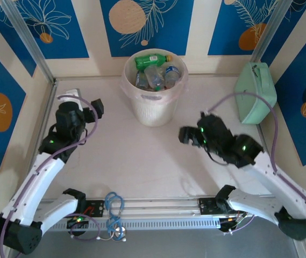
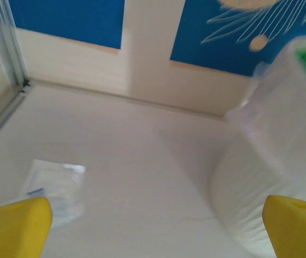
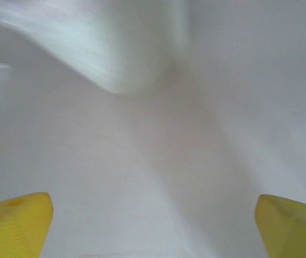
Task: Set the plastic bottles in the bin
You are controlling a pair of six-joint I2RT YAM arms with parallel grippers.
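Observation:
The bin (image 1: 154,102), a whitish translucent bucket, stands at the back middle of the table. Inside it lie several plastic bottles (image 1: 157,76), clear with blue labels, and a green bottle with a yellow cap (image 1: 153,59) rests on top. My left gripper (image 1: 92,107) hangs open to the left of the bin with nothing between its yellow fingertips (image 2: 14,226). In the left wrist view the bin (image 2: 282,140) rises close on the right. My right gripper (image 1: 188,134) is open and empty to the bin's lower right. The bin (image 3: 104,48) is a blur ahead of it.
A mint-green case (image 1: 256,91) leans at the back right wall. A small clear plastic packet (image 2: 56,188) lies on the table near the left gripper. Blue-patterned walls and metal frame posts (image 1: 31,45) enclose the table. Cables (image 1: 114,207) sit on the front rail.

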